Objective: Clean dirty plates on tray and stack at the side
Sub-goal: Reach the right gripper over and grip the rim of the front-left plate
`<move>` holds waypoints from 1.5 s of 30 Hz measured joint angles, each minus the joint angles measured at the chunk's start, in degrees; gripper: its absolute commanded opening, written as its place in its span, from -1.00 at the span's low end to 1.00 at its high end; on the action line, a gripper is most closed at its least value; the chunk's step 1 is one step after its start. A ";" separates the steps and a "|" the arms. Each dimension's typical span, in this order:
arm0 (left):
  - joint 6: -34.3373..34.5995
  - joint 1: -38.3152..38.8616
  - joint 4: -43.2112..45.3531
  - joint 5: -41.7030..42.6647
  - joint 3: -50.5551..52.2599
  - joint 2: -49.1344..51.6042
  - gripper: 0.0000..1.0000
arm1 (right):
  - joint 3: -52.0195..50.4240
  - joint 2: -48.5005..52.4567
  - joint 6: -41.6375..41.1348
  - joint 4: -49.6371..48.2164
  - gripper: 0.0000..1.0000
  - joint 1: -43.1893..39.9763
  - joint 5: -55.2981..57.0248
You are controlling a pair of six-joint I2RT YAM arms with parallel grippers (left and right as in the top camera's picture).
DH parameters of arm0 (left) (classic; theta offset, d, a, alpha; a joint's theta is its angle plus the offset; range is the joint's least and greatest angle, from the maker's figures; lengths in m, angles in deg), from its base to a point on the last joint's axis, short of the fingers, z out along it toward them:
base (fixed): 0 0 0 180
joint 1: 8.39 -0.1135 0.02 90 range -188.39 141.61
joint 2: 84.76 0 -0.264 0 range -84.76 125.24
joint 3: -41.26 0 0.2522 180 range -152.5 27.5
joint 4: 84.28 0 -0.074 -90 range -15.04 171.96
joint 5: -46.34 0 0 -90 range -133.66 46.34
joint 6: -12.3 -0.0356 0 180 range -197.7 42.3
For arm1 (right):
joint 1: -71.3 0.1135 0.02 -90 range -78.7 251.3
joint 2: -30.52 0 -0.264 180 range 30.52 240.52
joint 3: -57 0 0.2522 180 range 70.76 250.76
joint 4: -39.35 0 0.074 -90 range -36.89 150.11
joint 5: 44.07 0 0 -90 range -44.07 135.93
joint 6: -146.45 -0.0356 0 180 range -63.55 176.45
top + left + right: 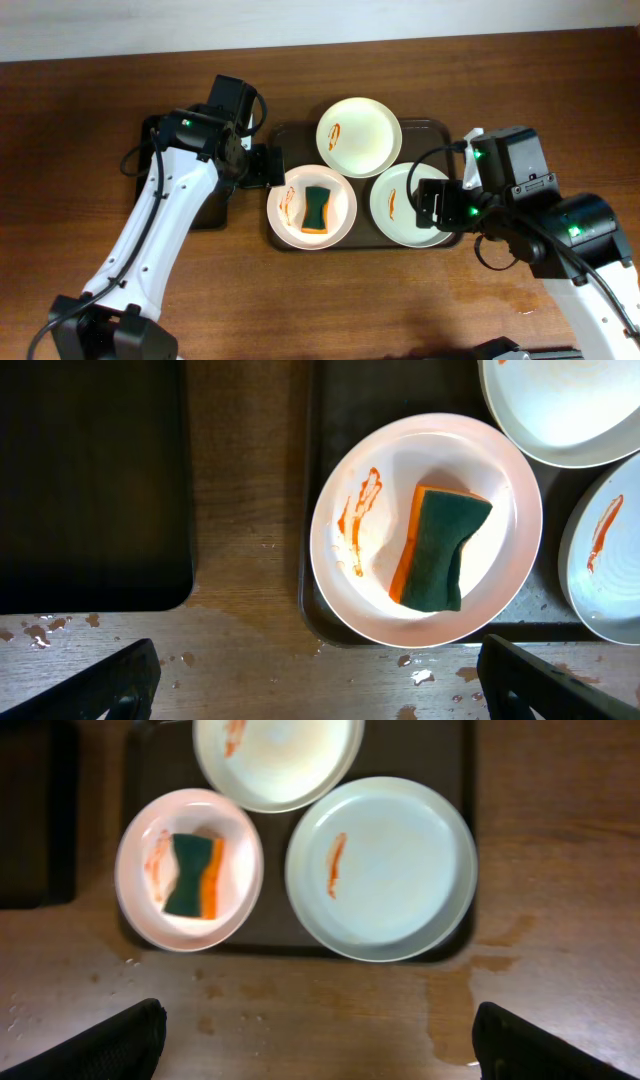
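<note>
The brown tray (428,132) sits in the middle of the overhead picture. On it are the top plate (359,137), the left plate (343,218) and the right plate (400,205), each with an orange smear. A green and orange sponge (318,208) lies in the left plate. The left gripper (320,685) and the right gripper (320,1040) are spread wide and hold nothing.

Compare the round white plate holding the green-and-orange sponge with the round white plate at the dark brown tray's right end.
The sponge plate carries a green-and-orange sponge; the right-end plate holds nothing. The sponge plate has several orange-red streaks; the right-end plate shows one streak. Both are round, white, shallow, smeared, and sit on the dark brown tray.
</note>
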 measured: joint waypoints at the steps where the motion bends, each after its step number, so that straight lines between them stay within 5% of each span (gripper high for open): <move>1: 0.00 0.00 0.00 0.00 0.00 0.00 0.99 | 0.02 0.04 -0.72 0.26 0.97 0.00 0.48; 6: 0.00 0.00 0.26 -0.02 0.00 0.00 0.99 | 0.20 3.85 -3.34 -5.70 0.93 0.02 -3.13; 14: 0.00 0.00 0.26 -0.22 0.02 0.00 0.99 | 0.39 30.49 0.98 -19.67 0.35 4.76 -9.27; 16: 0.00 0.00 0.26 -1.03 0.02 0.00 0.99 | 0.39 35.43 1.09 -22.03 0.33 5.49 -9.62; 21: 0.00 0.00 0.55 -1.55 0.02 0.00 0.99 | 0.39 43.54 1.16 -23.06 -0.07 5.68 -10.47; 45: -0.02 0.00 -0.50 -1.75 0.02 0.00 0.99 | -1.81 48.26 0.35 -26.05 -0.49 8.98 -8.26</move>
